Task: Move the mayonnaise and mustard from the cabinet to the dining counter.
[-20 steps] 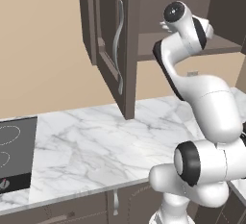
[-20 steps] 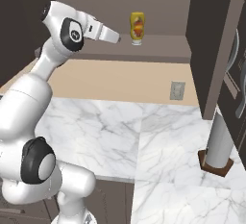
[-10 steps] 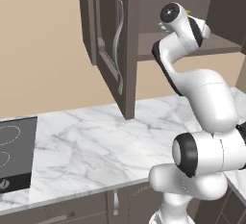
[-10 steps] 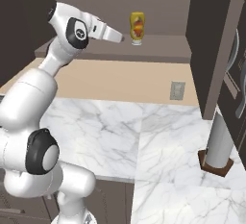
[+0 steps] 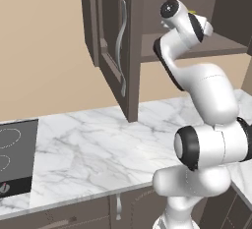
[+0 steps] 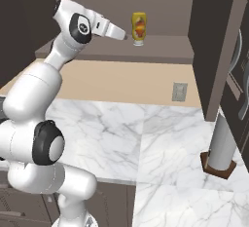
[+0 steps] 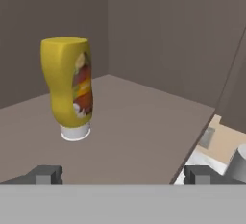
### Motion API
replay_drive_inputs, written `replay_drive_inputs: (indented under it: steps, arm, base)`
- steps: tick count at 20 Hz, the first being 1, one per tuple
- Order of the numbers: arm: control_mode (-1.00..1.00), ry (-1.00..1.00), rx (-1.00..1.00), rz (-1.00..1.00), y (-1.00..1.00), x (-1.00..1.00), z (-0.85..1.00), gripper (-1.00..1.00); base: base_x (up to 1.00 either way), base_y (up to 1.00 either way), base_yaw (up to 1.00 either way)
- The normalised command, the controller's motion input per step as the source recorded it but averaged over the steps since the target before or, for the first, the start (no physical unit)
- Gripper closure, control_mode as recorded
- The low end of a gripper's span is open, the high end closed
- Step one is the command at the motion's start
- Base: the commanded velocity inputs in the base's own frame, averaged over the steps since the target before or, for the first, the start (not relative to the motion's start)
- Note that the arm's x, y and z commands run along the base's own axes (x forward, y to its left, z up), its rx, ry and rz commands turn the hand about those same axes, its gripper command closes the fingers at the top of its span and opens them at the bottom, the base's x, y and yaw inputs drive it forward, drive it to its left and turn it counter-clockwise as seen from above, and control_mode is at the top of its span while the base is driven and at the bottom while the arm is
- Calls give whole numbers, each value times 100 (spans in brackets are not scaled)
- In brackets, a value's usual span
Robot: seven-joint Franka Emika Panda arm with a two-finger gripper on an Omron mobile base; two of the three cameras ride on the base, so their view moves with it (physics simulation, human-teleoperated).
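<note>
The mustard (image 7: 68,87) is standing cap-down on the shelf inside the open cabinet (image 6: 160,50). The gripper (image 7: 122,175) is pointing at it from near, its jaws spread wide, holding nothing.

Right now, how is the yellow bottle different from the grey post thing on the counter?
The mustard is yellow with a picture label; the grey post is plain grey. The mustard stands cap-down up on the cabinet shelf; the post stands on a brown base down on the marble worktop. Both stand upright.
</note>
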Motion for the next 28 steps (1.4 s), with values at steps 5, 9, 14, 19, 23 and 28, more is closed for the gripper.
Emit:
replay_drive_inputs:
  steps: [5, 9, 14, 19, 23, 28]
  arm:
    - [-100, 0, 0, -4, -1, 22, 0, -100]
    - [-100, 0, 0, -4, -3, 24, 0, -100]
    - [-100, 0, 0, -3, -4, 24, 0, -100]
    - [-100, 1, 0, -3, -7, 21, 0, -100]
    - [-100, 2, 0, -3, -7, 21, 0, -100]
    - [-100, 2, 0, -3, -5, 22, 0, -100]
  base:
    - [0, 0, 0]
    - [0, 0, 0]
    - [0, 0, 0]
    - [0, 0, 0]
    - [0, 0, 0]
    - [0, 0, 0]
